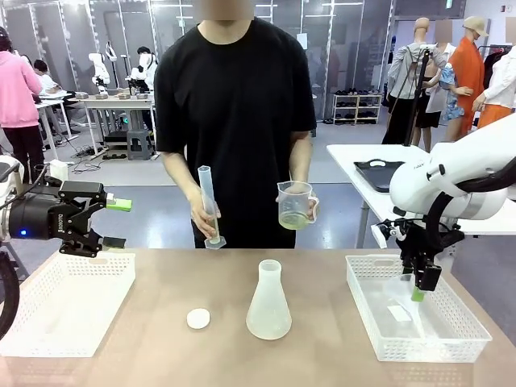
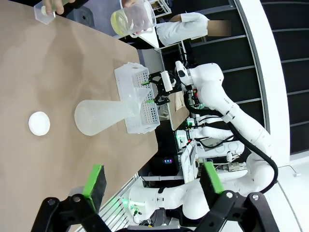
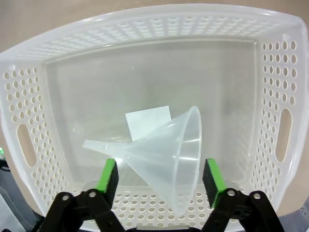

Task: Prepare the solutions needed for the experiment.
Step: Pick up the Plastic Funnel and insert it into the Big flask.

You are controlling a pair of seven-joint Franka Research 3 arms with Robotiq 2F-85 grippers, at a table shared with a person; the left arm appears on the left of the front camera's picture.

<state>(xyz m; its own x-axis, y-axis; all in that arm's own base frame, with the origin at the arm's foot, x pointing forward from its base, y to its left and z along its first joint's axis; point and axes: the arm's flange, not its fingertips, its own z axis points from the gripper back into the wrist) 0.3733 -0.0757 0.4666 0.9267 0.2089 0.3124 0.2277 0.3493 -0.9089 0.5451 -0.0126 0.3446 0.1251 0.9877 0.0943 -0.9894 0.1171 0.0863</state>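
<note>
A person at the far side holds a clear beaker (image 1: 294, 205) with pale yellow solution (image 1: 293, 219) in one hand and a tall graduated cylinder (image 1: 209, 205) in the other. A translucent conical flask (image 1: 268, 302) stands mid-table; I make out no liquid in it. My right gripper (image 1: 421, 289) hangs low inside the right white basket (image 1: 459, 318). In the right wrist view, a clear funnel (image 3: 164, 150) lies on its side between the gripper's (image 3: 160, 176) green pads, jaws apart, with a slim gap at the funnel's rim. My left gripper (image 1: 113, 222) stands open and bare above the left basket (image 1: 64, 302).
A small white round cap (image 1: 198, 318) lies on the table left of the flask. A white paper slip (image 3: 147, 121) lies on the right basket's floor under the funnel. The left wrist view shows the flask (image 2: 104, 116), the cap (image 2: 39, 123) and the right arm's gripper (image 2: 157, 92) farther off.
</note>
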